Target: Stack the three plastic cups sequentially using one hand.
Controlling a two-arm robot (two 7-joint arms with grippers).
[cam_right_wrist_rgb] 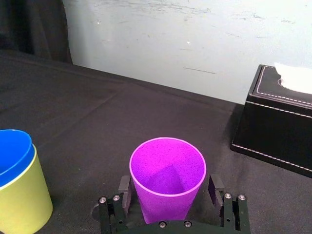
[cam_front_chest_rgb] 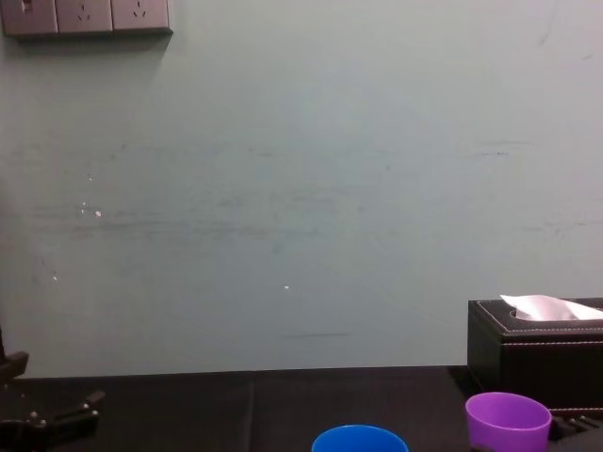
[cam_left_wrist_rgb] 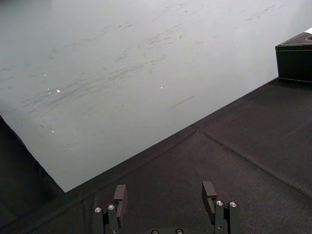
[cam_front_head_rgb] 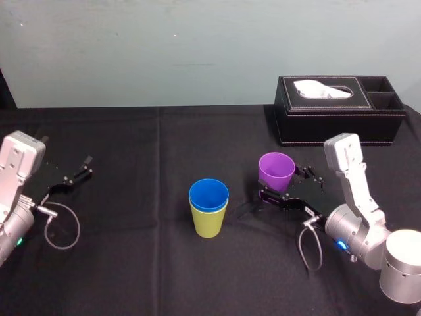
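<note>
black cloth [cam_front_head_rgb: 131,263], pale wall [cam_front_head_rgb: 164,46]; blue cup [cam_front_head_rgb: 208,195] in yellow-green cup [cam_front_head_rgb: 209,225]; right end effector [cam_right_wrist_rgb: 169,190] released around purple cup [cam_front_head_rgb: 276,172]; left arm [cam_front_head_rgb: 16,181] parked

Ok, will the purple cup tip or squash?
The purple cup has a thin rim, so it likely flexes if the right pincer, straddling it, squeezes hard. Its base is narrower than its rim, so a nudge could tip it.
</note>
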